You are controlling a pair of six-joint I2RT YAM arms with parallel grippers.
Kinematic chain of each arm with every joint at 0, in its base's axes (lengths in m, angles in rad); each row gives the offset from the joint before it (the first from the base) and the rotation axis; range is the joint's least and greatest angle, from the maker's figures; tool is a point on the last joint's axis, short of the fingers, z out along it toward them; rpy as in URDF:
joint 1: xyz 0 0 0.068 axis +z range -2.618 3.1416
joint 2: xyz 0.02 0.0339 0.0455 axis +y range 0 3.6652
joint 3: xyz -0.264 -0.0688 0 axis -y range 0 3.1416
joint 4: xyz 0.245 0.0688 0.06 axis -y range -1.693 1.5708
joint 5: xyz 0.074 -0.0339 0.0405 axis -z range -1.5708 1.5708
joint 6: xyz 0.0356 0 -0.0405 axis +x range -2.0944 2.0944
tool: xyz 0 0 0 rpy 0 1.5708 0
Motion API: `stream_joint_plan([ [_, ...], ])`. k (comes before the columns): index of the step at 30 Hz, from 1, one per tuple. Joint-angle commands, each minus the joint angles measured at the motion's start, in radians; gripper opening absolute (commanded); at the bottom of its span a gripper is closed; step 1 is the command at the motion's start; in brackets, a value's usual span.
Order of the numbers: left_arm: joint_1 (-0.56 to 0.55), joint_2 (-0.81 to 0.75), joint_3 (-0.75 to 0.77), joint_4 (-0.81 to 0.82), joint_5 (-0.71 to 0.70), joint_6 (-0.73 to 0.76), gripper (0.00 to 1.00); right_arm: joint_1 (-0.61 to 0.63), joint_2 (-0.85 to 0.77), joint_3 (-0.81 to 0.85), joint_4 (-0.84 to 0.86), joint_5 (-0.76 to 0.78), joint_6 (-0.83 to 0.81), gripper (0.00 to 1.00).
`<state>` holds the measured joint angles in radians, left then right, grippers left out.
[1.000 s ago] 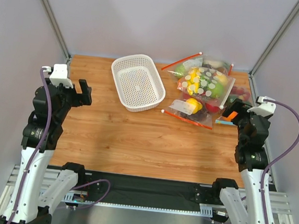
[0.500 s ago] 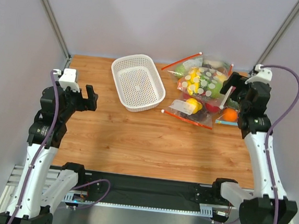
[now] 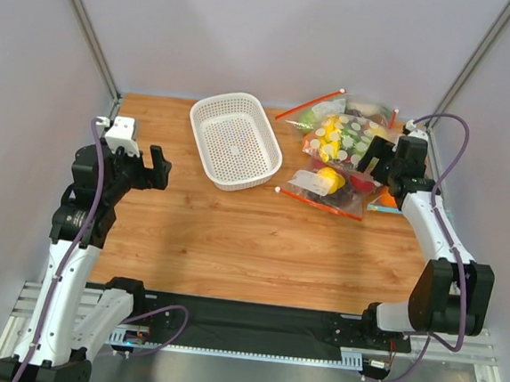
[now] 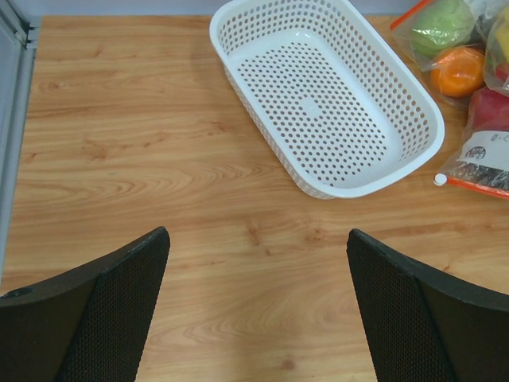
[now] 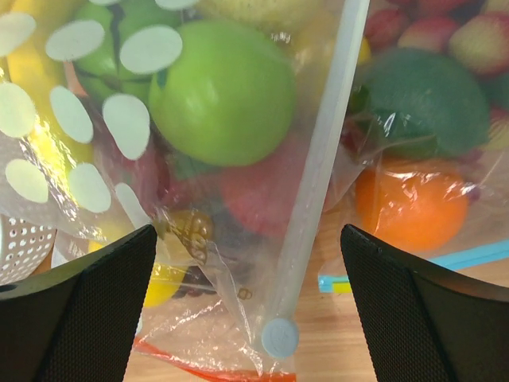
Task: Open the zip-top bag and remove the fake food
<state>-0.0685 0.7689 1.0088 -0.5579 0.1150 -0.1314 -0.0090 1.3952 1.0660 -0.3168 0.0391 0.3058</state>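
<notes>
Beneath our right gripper [image 5: 248, 231] lies a heap of clear bags. An undotted bag [image 3: 322, 193] with a red strip lies on the side nearer our bases. An orange [image 5: 406, 205] in another bag sits by one finger, with a blue strip [image 5: 469, 256] on the table [image 3: 233, 234] just past it. The dotted bag [image 5: 87, 119] tops the heap, directly below the gripper. Its pale zip strip [image 5: 318, 159] runs through the gap between the fingers, and a green apple [image 5: 223, 91] and a banana [image 3: 332, 131] show inside. The right gripper hangs spread wide and grips nothing; we cannot tell whether it touches the plastic. Our left gripper [image 4: 256, 235] hovers over bare wood, equally wide and empty, with the white basket [image 4: 326, 95] ahead of it and well apart.
</notes>
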Motion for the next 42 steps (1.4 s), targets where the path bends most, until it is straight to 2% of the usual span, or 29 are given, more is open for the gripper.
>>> stream_joint_plan([
  [1,0.009,0.001,-0.003,0.023,0.018,0.009,0.99,-0.02,-0.001,-0.046,0.051,-0.087,0.096,1.0],
  [5,0.009,0.003,-0.004,0.026,0.023,0.007,0.99,-0.04,0.028,-0.103,0.128,-0.166,0.16,0.99],
  [8,0.009,0.006,-0.006,0.026,0.02,0.012,0.99,-0.049,0.044,-0.115,0.183,-0.226,0.187,0.82],
  [9,0.009,0.006,-0.006,0.026,0.02,0.012,0.99,-0.049,0.033,-0.142,0.237,-0.234,0.2,0.72],
  [14,0.009,0.006,-0.01,0.026,0.025,0.007,0.99,-0.049,-0.012,-0.158,0.309,-0.237,0.185,0.58],
  [15,0.009,0.007,-0.01,0.029,0.026,0.009,0.99,-0.049,-0.018,-0.143,0.305,-0.237,0.176,0.41],
  [18,0.009,0.007,-0.012,0.03,0.029,0.009,1.0,-0.049,-0.032,-0.126,0.294,-0.246,0.162,0.08],
  [20,0.009,0.009,-0.012,0.03,0.04,0.015,0.99,-0.049,-0.047,-0.113,0.288,-0.251,0.154,0.0],
  [24,0.009,0.007,-0.016,0.041,0.081,0.036,0.99,-0.048,-0.088,-0.094,0.282,-0.309,0.153,0.0],
  [28,0.004,-0.002,-0.024,0.064,0.121,0.056,0.93,-0.023,-0.146,-0.031,0.237,-0.372,0.154,0.0],
  [34,-0.074,-0.043,-0.049,0.124,0.097,0.085,0.91,0.116,-0.212,0.06,0.182,-0.412,0.183,0.0],
  [37,-0.171,-0.048,-0.044,0.141,0.051,0.107,0.91,0.174,-0.246,0.088,0.166,-0.41,0.225,0.0],
  [40,-0.339,-0.039,-0.01,0.156,-0.052,0.168,0.91,0.231,-0.303,0.092,0.157,-0.401,0.263,0.0],
  [41,-0.458,-0.017,0.007,0.15,-0.093,0.202,0.92,0.245,-0.314,0.091,0.153,-0.401,0.271,0.0],
  [42,-0.523,0.003,0.055,0.142,-0.194,0.287,0.92,0.28,-0.326,0.083,0.154,-0.401,0.28,0.0],
])
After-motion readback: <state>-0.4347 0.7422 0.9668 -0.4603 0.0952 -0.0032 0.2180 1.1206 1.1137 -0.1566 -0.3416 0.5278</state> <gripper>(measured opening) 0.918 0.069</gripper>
